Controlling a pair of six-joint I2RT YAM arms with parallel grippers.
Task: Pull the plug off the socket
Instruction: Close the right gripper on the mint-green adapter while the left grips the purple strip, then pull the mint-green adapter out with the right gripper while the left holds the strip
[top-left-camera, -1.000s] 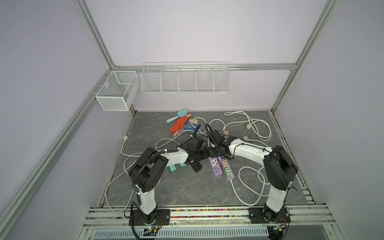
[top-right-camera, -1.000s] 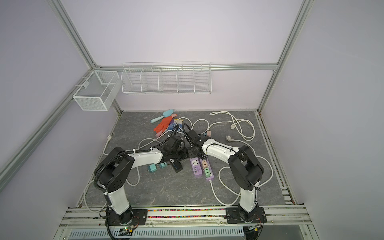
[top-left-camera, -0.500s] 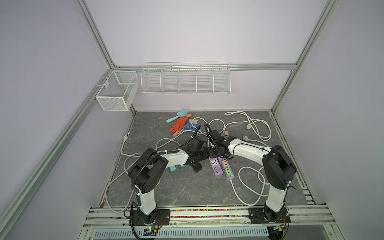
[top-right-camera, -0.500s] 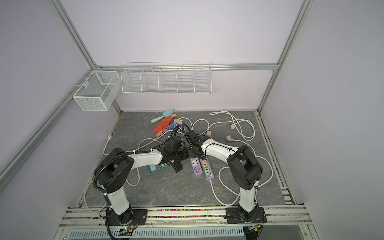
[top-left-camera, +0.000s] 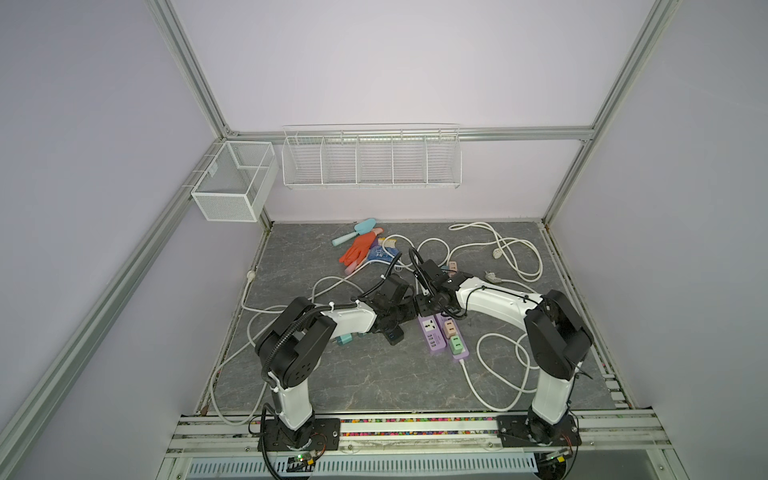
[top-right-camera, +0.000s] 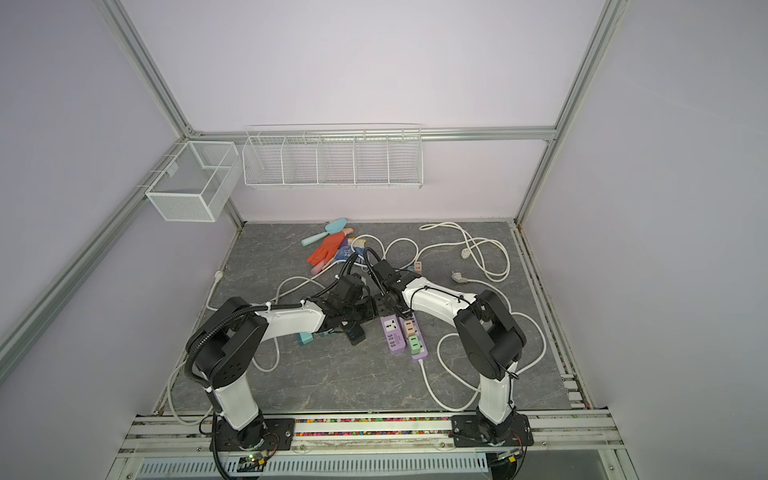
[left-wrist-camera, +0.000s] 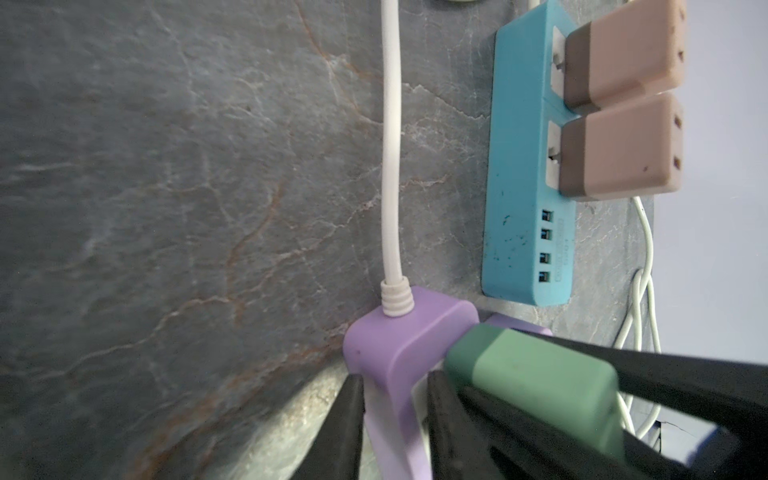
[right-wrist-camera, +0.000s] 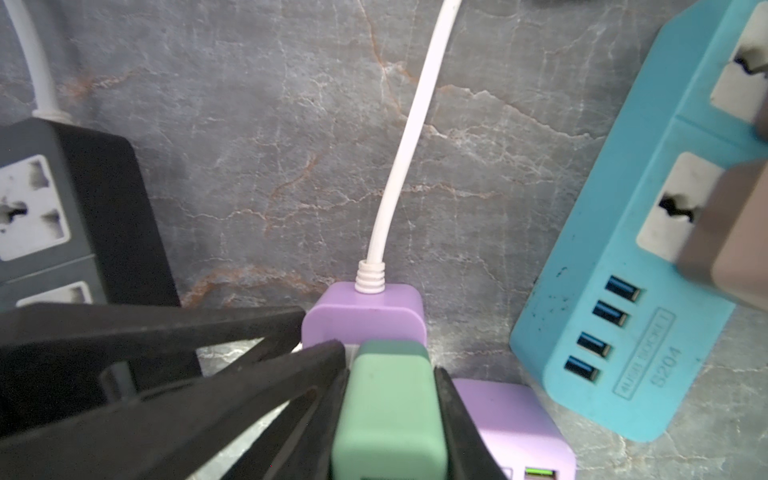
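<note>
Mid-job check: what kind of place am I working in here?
Probably a lab test cell, not a home: aluminium frame around plain walls, wire baskets on the back wall, arms bolted to a rail.

The plug (right-wrist-camera: 388, 411) sits on the socket strip (right-wrist-camera: 363, 316), second strip (right-wrist-camera: 519, 415) just beside.

In both top views, pale lilac walls (top-left-camera: 395, 62) close the cell on three sides under even, soft light. They meet at silver aluminium posts (top-left-camera: 187, 70) that slant down from the upper corners of the frame to the desk (top-left-camera: 374, 374), a grey slab veined like marble in the lower middle. A white wire rack (top-left-camera: 371, 158) with five compartments hangs at centre on the back wall, a white mesh basket (top-left-camera: 232, 187) hangs just left of it, and slotted aluminium rails (top-left-camera: 415, 428) cross the bottom edge.
</note>
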